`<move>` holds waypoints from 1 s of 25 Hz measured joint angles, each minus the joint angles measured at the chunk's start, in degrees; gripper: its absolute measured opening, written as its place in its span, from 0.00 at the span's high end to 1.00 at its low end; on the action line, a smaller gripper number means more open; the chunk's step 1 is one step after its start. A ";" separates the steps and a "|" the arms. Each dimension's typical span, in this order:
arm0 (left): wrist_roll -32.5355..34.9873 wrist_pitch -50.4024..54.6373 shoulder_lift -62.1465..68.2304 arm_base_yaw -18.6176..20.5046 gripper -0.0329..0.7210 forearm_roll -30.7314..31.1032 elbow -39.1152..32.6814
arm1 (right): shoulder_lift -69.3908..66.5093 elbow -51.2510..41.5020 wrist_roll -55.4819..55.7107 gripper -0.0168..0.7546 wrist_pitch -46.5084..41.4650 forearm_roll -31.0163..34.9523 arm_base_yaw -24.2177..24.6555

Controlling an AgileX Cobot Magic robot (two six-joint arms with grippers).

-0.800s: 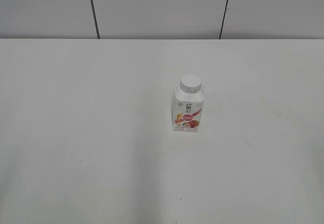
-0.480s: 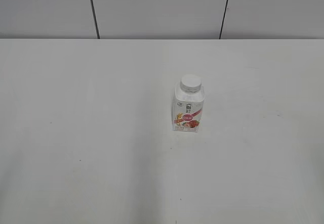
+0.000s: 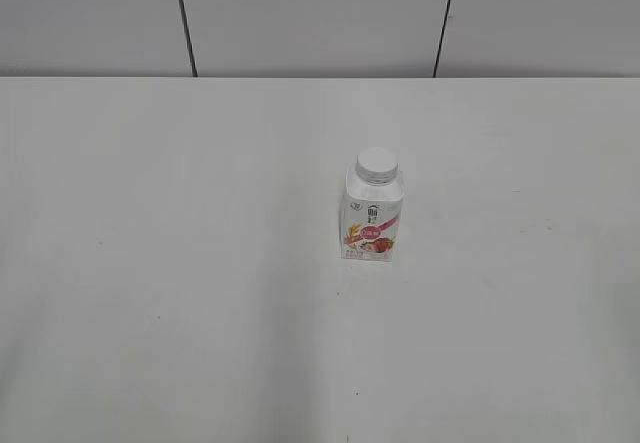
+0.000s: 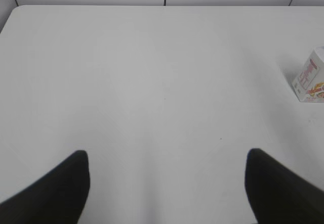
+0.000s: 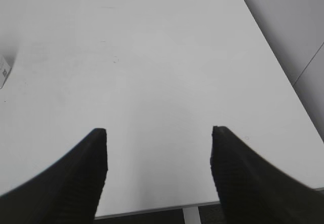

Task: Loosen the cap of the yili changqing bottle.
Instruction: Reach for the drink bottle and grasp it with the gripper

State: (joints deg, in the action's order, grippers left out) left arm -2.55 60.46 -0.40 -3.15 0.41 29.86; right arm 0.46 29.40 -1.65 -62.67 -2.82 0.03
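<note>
The yili changqing bottle (image 3: 373, 219) stands upright on the white table, a little right of the middle, its pink-red label facing front. Its white ribbed cap (image 3: 377, 165) sits on the neck. No arm shows in the exterior view. In the left wrist view the bottle (image 4: 310, 78) is at the far right edge, well ahead and to the right of my open, empty left gripper (image 4: 167, 158). In the right wrist view only a corner of the bottle (image 5: 3, 71) shows at the left edge, far from my open, empty right gripper (image 5: 159, 133).
The white table (image 3: 160, 263) runs back to a panelled wall (image 3: 310, 18). The right wrist view shows the table's near edge (image 5: 152, 210) just below the gripper and its right edge (image 5: 273, 57) beside a wall.
</note>
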 joint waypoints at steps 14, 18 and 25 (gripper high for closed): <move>0.00 0.00 0.00 0.00 0.20 0.42 0.00 | 0.00 0.00 0.00 0.32 0.00 0.00 0.00; 0.00 0.00 0.00 0.00 0.20 0.46 0.00 | 0.00 0.00 0.00 0.32 0.00 0.00 0.00; 0.05 0.00 0.00 0.00 0.20 0.48 0.00 | 0.00 0.00 0.00 0.32 0.00 0.00 0.00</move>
State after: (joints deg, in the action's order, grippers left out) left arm -2.50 60.46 -0.40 -3.15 0.89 29.86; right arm 0.46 29.40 -1.65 -62.67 -2.82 0.03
